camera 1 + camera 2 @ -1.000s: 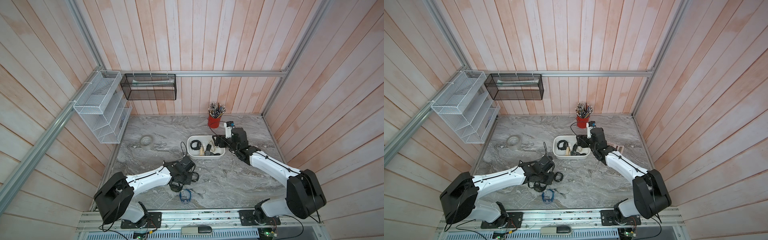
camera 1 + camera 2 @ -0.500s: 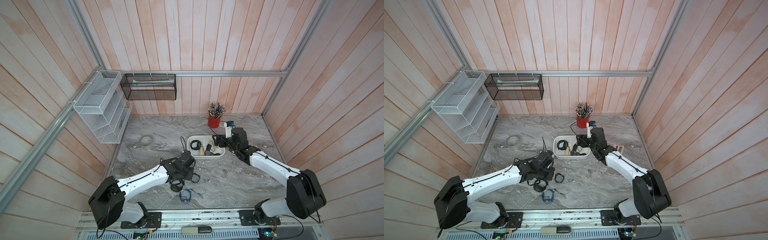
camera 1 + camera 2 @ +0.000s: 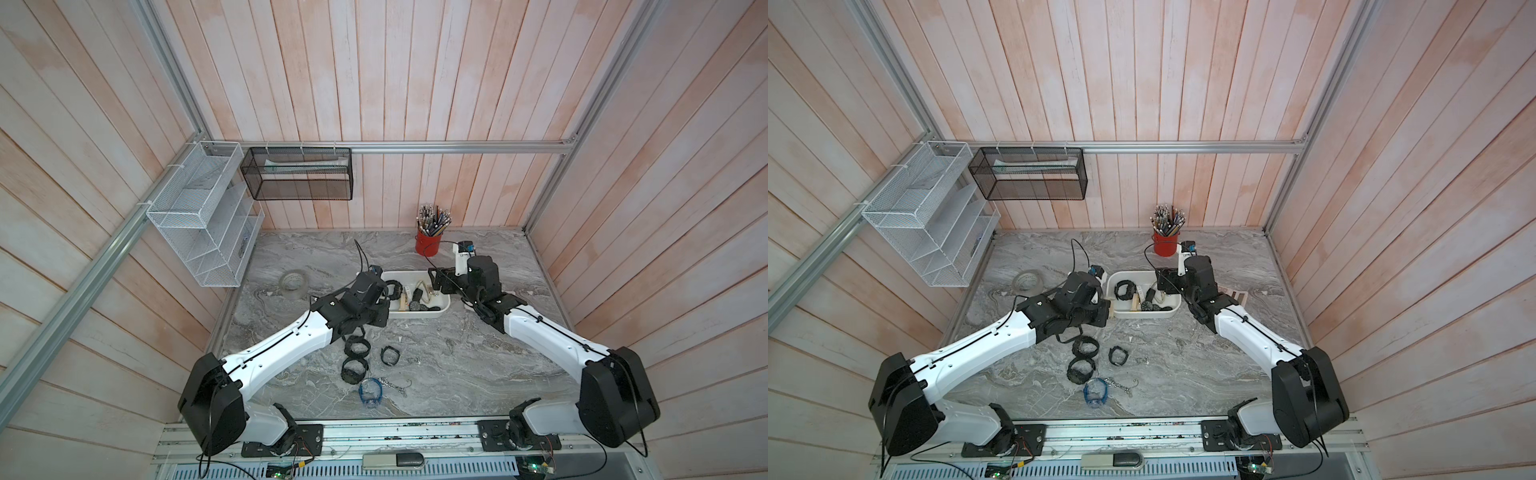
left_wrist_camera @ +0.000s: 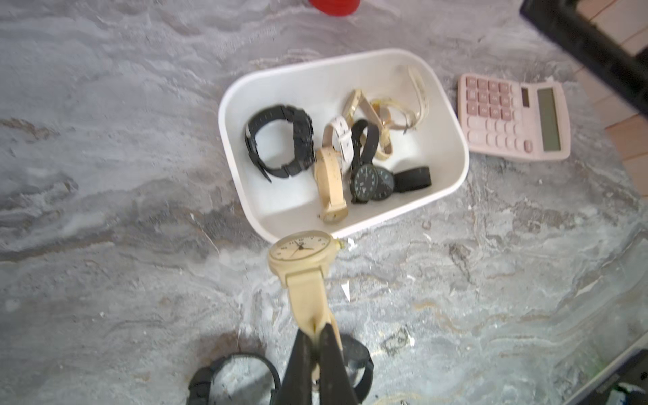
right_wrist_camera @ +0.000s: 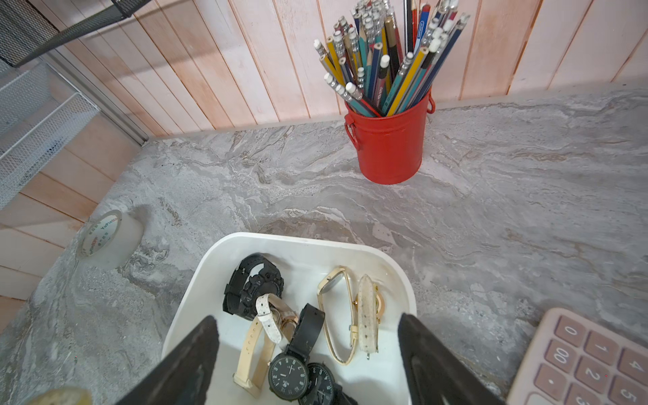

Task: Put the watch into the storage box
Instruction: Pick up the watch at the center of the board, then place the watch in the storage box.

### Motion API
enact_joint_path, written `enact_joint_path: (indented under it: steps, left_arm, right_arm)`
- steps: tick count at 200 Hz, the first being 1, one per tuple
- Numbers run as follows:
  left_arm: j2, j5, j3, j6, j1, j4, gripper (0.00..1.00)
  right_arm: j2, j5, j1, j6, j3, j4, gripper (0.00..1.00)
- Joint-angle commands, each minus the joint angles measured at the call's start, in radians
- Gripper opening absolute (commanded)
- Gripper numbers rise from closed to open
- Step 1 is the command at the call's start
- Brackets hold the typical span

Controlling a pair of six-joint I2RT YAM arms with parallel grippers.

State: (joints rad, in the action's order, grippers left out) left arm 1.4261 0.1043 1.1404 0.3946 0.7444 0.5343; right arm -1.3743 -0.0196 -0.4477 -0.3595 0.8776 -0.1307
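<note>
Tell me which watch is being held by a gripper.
The cream round-dial watch, pinched by its strap in the left gripper near the storage box; the rest lie in the box or on the table.

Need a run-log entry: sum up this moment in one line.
left jaws: shut on cream watch | watch: not yet in storage box | right jaws: open over box

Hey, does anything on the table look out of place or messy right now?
Nothing looks spilled or damaged. Three black watches and a blue watch lie loose on the table, outside the storage box. The left gripper pinches a cream watch by its strap near the box rim, not yet inside.
</note>
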Motion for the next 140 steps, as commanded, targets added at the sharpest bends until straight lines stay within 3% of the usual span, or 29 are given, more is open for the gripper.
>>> enact_joint_path:
  steps: [1,80,140]
  left_arm:
    - [0.079,0.011,0.083,-0.094,-0.037,-0.089,0.0]
    - [0.361,-0.039,0.275,-0.148,-0.127,-0.181,0.0]
    - [0.469,-0.039,0.291,-0.14,-0.13,-0.197,0.0]
  right_arm:
    - [0.03,0.022,0.008,0.004,-0.016,-0.007,0.82]
    - [0.052,0.02,0.039,0.008,-0.032,0.003,0.82]
    - [0.057,0.008,0.063,0.014,-0.038,0.002,0.83]
